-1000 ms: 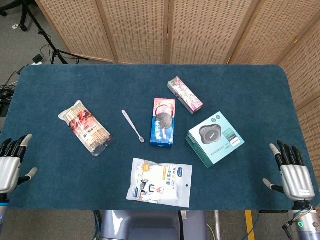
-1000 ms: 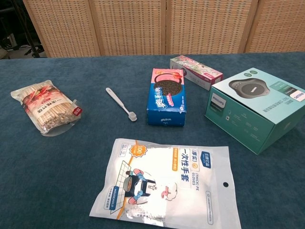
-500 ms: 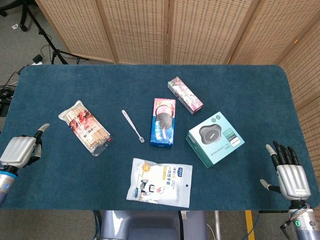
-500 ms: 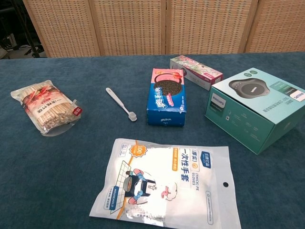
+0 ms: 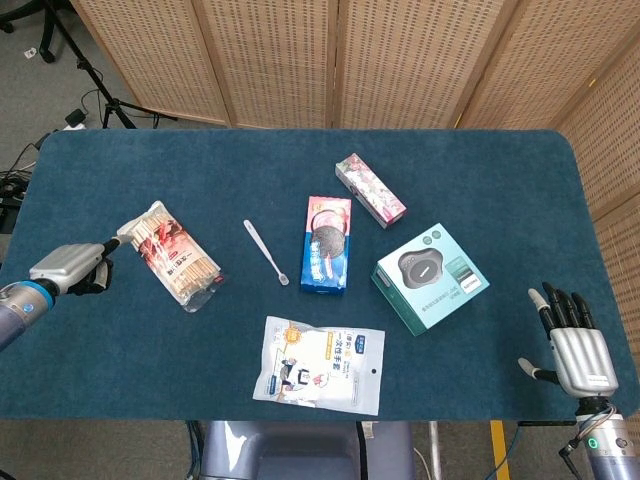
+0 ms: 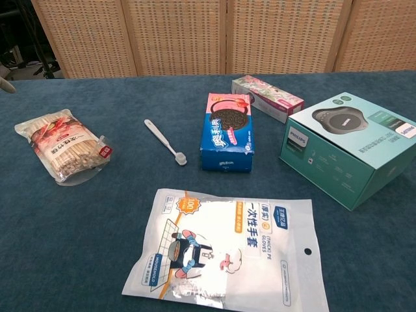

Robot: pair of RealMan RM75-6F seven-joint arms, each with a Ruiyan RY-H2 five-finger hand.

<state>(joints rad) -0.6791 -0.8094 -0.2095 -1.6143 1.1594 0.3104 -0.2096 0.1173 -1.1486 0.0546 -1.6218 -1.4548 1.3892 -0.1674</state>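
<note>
Teal felt covers the table (image 5: pixel 500 170), seen from my head camera. My left hand (image 5: pixel 68 268) hangs low beside the packet of wooden sticks (image 5: pixel 170 255), one finger stretched toward its near corner, the rest curled, holding nothing. My right hand (image 5: pixel 572 340) idles at the table's edge, fingers spread and empty. From the chest camera, the packet of wooden sticks (image 6: pixel 64 148) lies flat at far left, clear plastic, red label, pale sticks bundled inside; only a fingertip (image 6: pixel 5 86) shows.
</note>
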